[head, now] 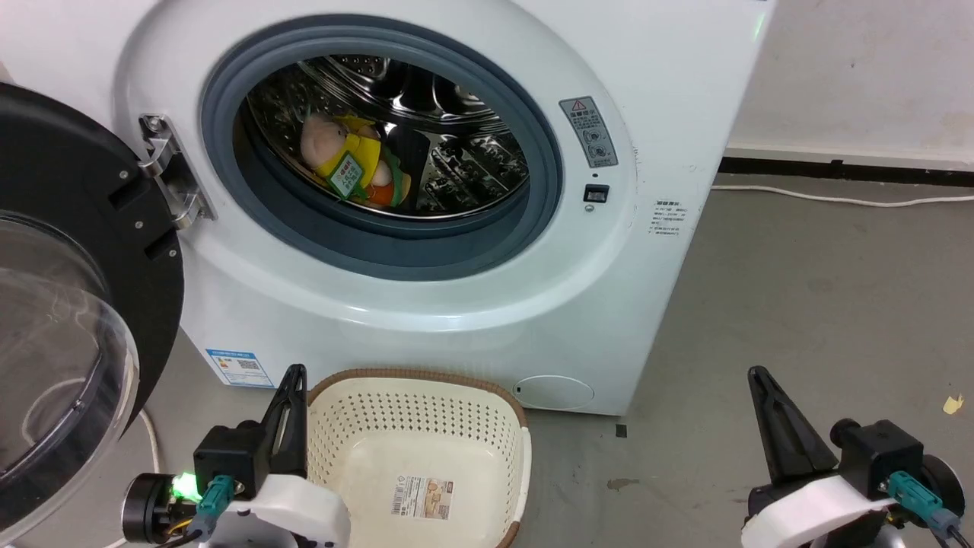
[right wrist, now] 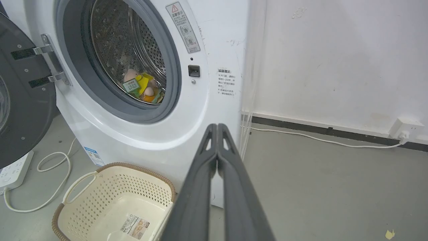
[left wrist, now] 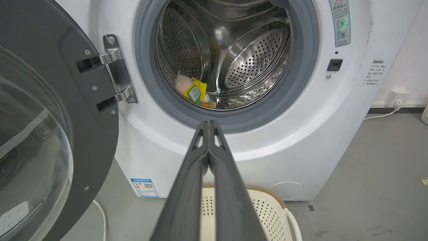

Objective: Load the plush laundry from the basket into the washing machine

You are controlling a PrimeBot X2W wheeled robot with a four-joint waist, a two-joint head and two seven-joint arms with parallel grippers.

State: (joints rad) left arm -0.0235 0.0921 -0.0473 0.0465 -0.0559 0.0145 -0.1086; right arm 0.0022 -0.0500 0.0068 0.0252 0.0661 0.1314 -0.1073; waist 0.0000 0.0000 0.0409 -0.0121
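Plush laundry (head: 346,164) inside washing machine (head: 456,335) upper centre, basket (head: 415,374) bare below, hence left gripper (head: 293,380) and right gripper (head: 761,392) parked low, fingers pressed together, gripping nothing

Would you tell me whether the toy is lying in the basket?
No, the toy lies in the washer drum, and the basket holds nothing but its sticker.
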